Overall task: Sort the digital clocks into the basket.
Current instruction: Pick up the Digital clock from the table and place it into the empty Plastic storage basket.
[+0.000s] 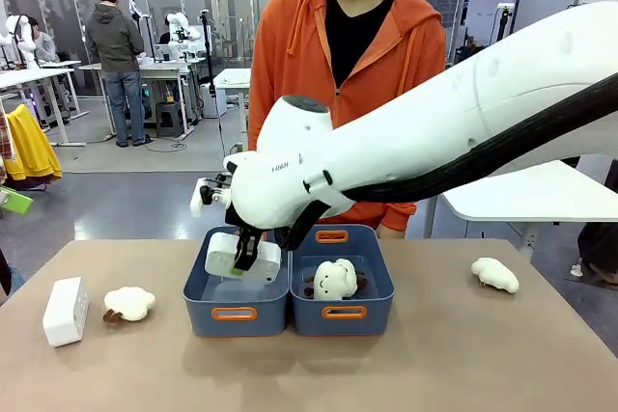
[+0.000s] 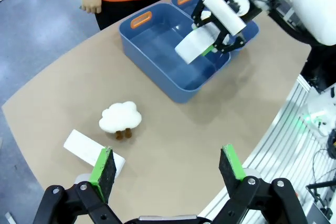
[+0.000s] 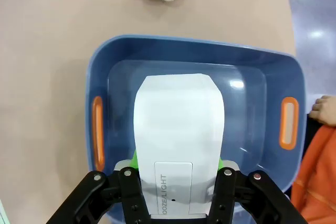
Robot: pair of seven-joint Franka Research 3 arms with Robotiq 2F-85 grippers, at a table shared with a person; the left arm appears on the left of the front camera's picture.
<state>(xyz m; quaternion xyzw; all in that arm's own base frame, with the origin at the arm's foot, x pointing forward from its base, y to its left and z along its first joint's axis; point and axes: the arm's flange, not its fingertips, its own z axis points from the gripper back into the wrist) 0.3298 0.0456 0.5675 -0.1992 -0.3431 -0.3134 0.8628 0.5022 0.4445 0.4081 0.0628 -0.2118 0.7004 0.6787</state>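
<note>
Basket (image 1: 261,323), slate-blue rectangular plastic tub: white smooth plastic digital clock (image 3: 178,129) hangs over its interior, pinched by right gripper (image 1: 241,258). Step: placing; next, likely lower, release. Second white clock (image 1: 66,311) on table (image 1: 435,364) at basket's 9 o'clock; left gripper (image 2: 168,169) spread nearby.

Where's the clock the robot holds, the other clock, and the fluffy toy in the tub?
White smooth plastic clock (image 3: 178,124) in right pincer (image 3: 181,162): right wrist view, its flat face.
Other white plastic clock (image 1: 66,312), on table (image 1: 435,359): front view, its near side.
Fluffy white plush toy (image 1: 334,280) in slate-blue tub (image 1: 387,282): front view, its body.
</note>
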